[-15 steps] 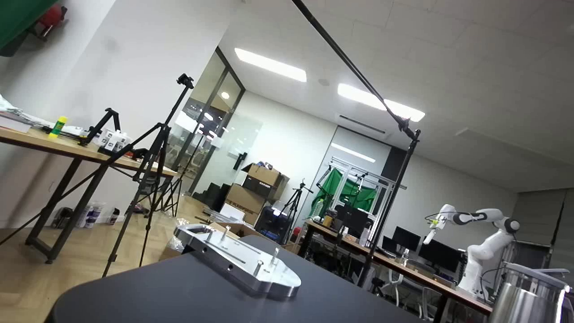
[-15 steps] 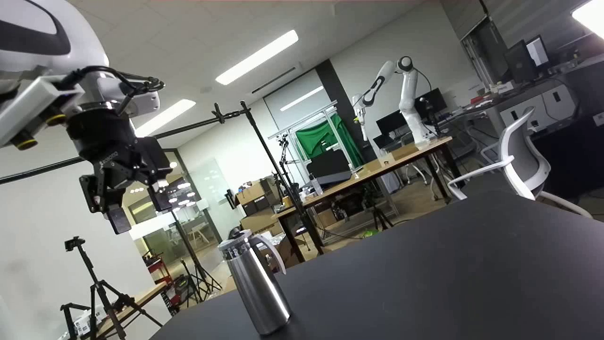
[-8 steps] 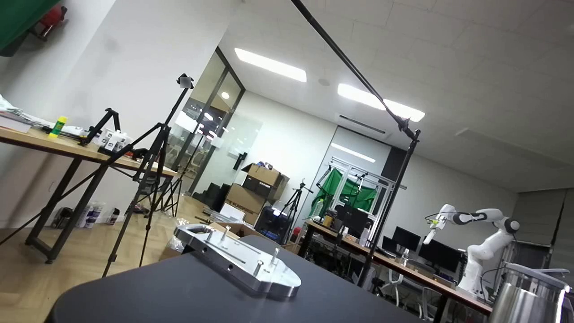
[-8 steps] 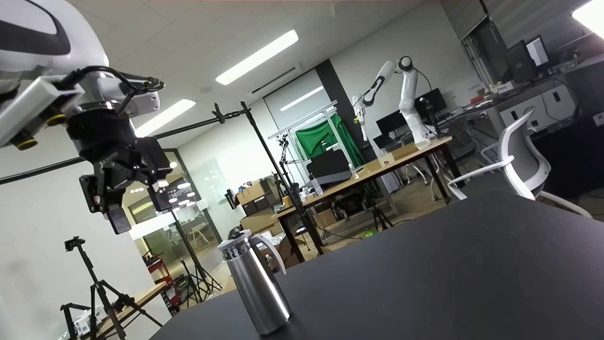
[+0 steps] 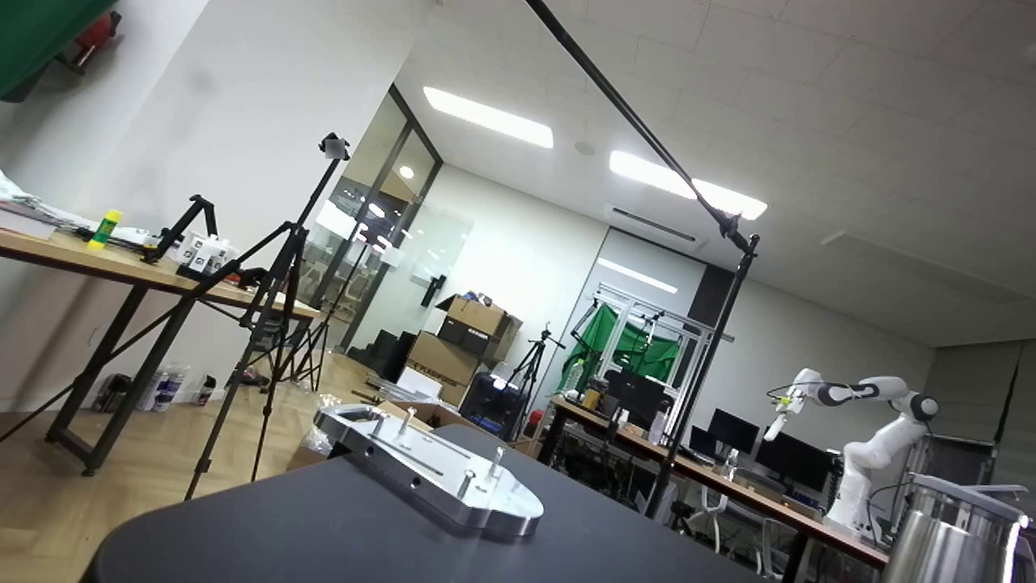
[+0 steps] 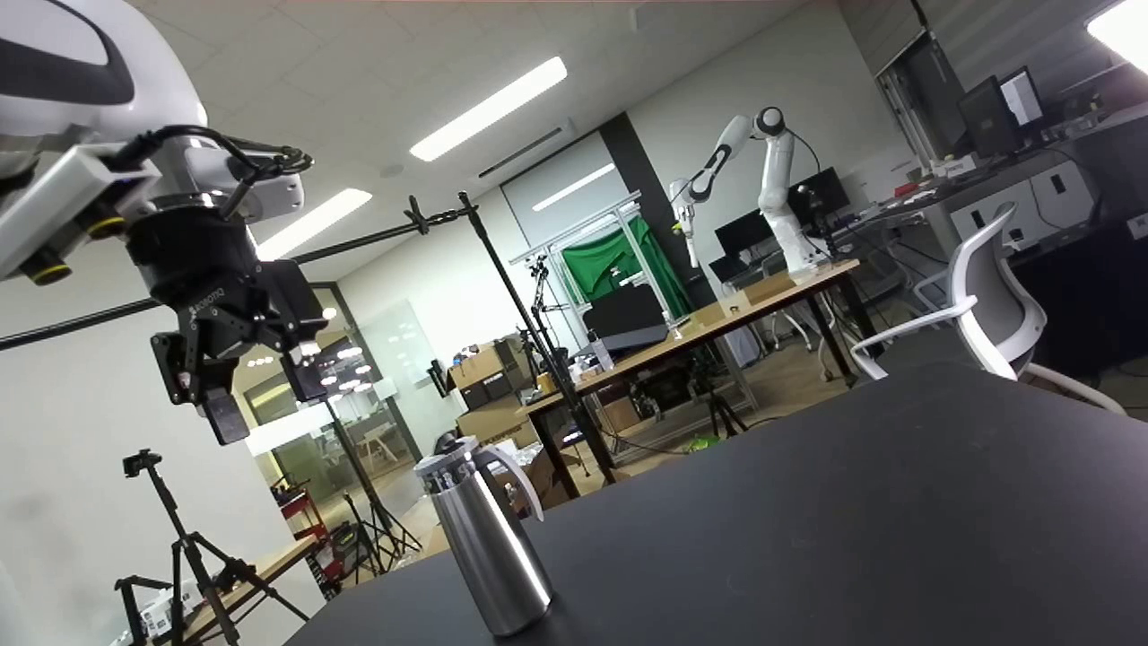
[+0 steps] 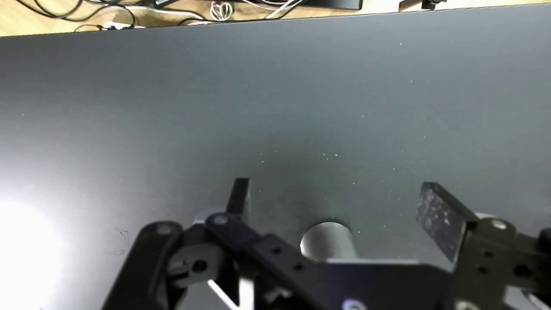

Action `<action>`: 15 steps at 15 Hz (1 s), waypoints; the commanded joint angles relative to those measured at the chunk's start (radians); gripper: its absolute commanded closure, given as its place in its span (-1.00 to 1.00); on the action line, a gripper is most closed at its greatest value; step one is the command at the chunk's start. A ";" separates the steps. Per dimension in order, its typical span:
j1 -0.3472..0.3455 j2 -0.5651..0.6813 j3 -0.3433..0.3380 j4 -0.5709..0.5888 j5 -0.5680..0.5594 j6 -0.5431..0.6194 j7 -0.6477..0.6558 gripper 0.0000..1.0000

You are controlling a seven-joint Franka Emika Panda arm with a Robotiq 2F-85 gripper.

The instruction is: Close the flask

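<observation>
Flask point(image 6: 493, 552): brushed steel w/ gray collar point(image 6: 444, 460) & handle point(image 6: 519, 470), standing on its base on the dark surface point(image 6: 789, 520). Shows in both exterior views; only its upper part point(image 5: 947, 526) is in frame, bottom right, in an exterior view. Dark bit point(image 6: 446, 440) right at its top: can't tell if that's lid or bkgd, so lid position n/k.

Gripper point(image 6: 267, 400) hangs from the white arm point(image 6: 157, 81) well above the surface, higher than the flask & apart from it. Jaws released, spread wide w/ a gap btwn. Wrist view: flask's steel shows low in frame btwn the jaws, partly hidden by the gripper.

In an exterior view a metal plate point(image 5: 425, 460) w/ short pegs point(image 5: 497, 460) lies on the surface, well apart from the flask. Bkgd, incl.: another robot arm point(image 6: 777, 179) on a wood-top desk point(image 6: 700, 328), gray/white office chair point(image 6: 995, 287), black tripod point(image 5: 293, 251), cardboard boxes point(image 5: 441, 356). Cables point(image 7: 221, 10) on the floor point(image 7: 19, 23) past the surface's edge, wrist view.
</observation>
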 commanded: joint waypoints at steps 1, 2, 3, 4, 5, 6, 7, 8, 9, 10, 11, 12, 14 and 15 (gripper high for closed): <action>0.006 0.000 -0.005 0.002 -0.003 -0.002 0.003 -1.00; 0.006 0.000 -0.005 0.002 -0.003 -0.002 0.003 -1.00; 0.006 0.000 -0.005 0.002 -0.003 -0.002 0.003 -1.00; 0.006 0.000 -0.005 0.002 -0.003 -0.002 0.003 -1.00; 0.006 0.000 -0.005 0.002 -0.003 -0.002 0.003 -1.00; 0.006 0.000 -0.005 0.002 -0.003 -0.002 0.003 -1.00; 0.006 0.010 -0.007 0.011 -0.006 -0.011 -0.006 -1.00; 0.000 0.025 -0.005 0.022 -0.016 0.006 -0.002 -1.00; -0.001 0.045 -0.008 0.041 -0.020 0.006 -0.009 -1.00; -0.005 0.064 -0.008 0.057 -0.026 0.011 -0.005 -1.00; -0.007 0.086 -0.011 0.079 -0.030 0.012 -0.006 -1.00; -0.008 0.111 -0.013 0.104 -0.035 0.016 -0.006 -1.00; -0.008 0.166 -0.017 0.162 -0.036 0.015 -0.006 -0.48; -0.009 0.195 -0.017 0.196 -0.035 0.012 -0.005 -0.33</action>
